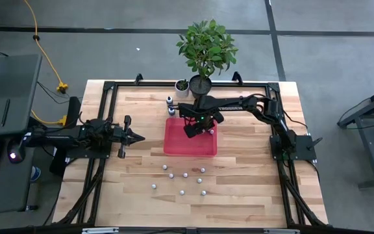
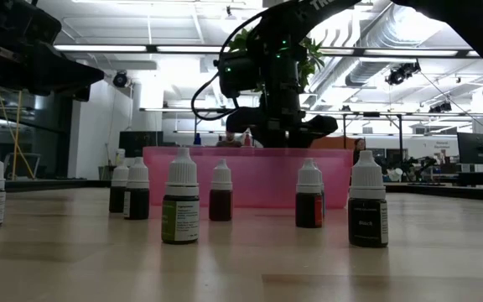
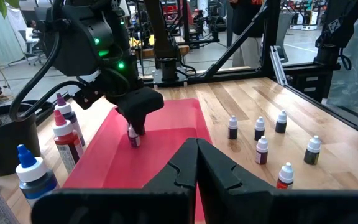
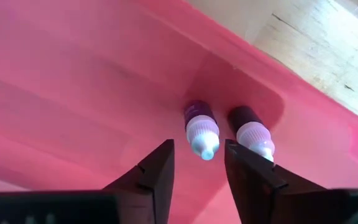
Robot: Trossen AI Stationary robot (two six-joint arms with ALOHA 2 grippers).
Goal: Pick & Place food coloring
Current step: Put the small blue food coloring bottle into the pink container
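Observation:
The red tray (image 1: 177, 144) lies at the table's middle. My right gripper (image 4: 199, 147) hangs over the tray's far right part (image 1: 198, 129), pointing down, open. Two food coloring bottles stand in the tray's corner. One bottle (image 4: 201, 127) has its whitish cap between my right fingers, with a gap on each side; the second (image 4: 252, 129) stands just beside it. In the left wrist view the bottle (image 3: 133, 138) stands on the tray floor under that gripper. Several more bottles (image 1: 186, 174) stand on the table near the tray. My left gripper (image 1: 140, 137) waits shut, left of the tray.
Larger bottles (image 3: 64, 134) stand by the tray's far left corner, with a dark plant pot (image 1: 200, 84) and a small white pot (image 1: 182, 86) behind them. In the low view the loose bottles (image 2: 180, 208) stand in a row before the tray (image 2: 250, 172). A black frame (image 1: 109, 84) edges the table.

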